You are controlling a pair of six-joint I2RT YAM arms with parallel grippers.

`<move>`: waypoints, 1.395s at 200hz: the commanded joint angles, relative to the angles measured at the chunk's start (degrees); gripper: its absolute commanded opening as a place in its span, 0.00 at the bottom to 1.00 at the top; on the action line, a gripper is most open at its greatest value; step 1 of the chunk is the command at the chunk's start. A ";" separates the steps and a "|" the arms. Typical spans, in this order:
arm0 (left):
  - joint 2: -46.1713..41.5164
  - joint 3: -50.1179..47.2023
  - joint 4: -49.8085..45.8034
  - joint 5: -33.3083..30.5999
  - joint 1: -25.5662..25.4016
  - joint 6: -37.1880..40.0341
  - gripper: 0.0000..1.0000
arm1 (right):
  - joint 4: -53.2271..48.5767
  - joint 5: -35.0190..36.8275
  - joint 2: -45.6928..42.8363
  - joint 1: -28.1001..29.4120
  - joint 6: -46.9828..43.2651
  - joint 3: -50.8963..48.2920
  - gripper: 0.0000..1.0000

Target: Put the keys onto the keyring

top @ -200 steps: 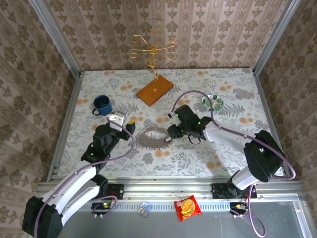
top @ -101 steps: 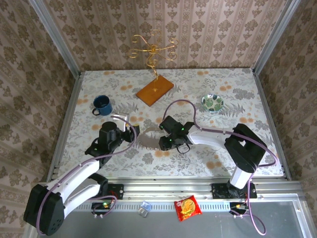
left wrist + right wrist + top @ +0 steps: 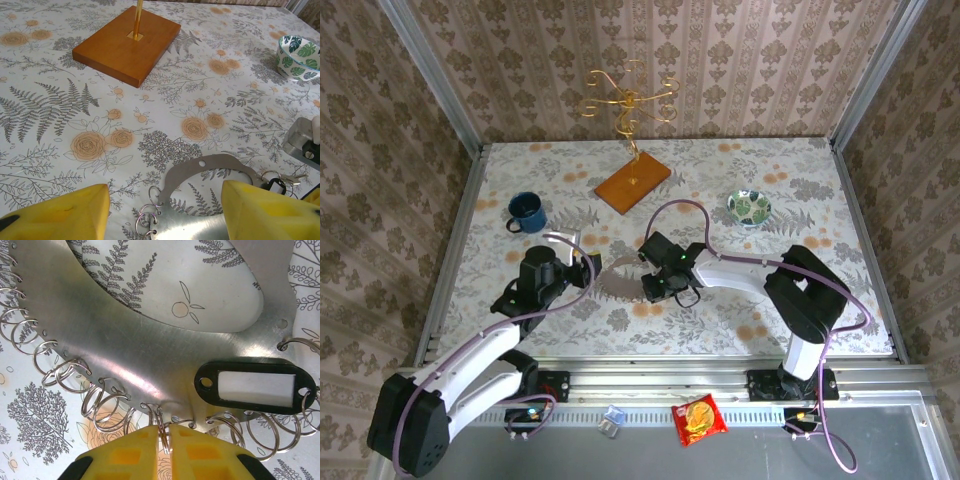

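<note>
1. Top: keyring (image 3: 620, 276) flat on table (image 3: 740, 310), mid-field, between left gripper (image 3: 586, 266) and right gripper (image 3: 653, 288). Mug (image 3: 526, 210) far left, dark inside, contents impossible to tell. Bowl (image 3: 749, 207) far right, nothing evident in it.
2. Left wrist: left jaws wide, holding nothing, one finger either side of keyring (image 3: 210, 162) near edge; contact impossible to tell. Black tag (image 3: 272, 186) at the rim on the right, silvery bit (image 3: 292, 181) beside it, unidentifiable. Bowl (image 3: 295, 55) at right edge, inside mostly hidden.
3. Right wrist: right jaws nearly together, pinching one split ring (image 3: 160, 417) on keyring (image 3: 130, 355) rim, just left of black tag (image 3: 255, 387).
4. Step, as judged: securing one ring for threading a key.
   - Keep the pinch on that single ring, clear of its neighbours.
   - Lift only slightly, to avoid dragging the keyring.
   - Pin the keyring with the left gripper before any pull.
   - Watch for the tag snagging.
</note>
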 commanded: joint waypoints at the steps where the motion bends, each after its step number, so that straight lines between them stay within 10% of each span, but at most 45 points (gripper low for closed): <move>1: 0.08 1.51 0.05 0.36 0.49 -1.37 0.60 | -2.46 -0.75 0.90 0.29 -0.35 1.67 0.13; 99: -0.60 1.50 -0.55 0.33 0.49 -1.32 0.60 | -3.06 -5.76 0.87 1.21 -1.10 4.18 0.19; 279: -1.46 0.99 -0.67 -0.26 0.49 -0.88 0.60 | -16.15 19.38 5.26 5.60 22.00 12.72 0.34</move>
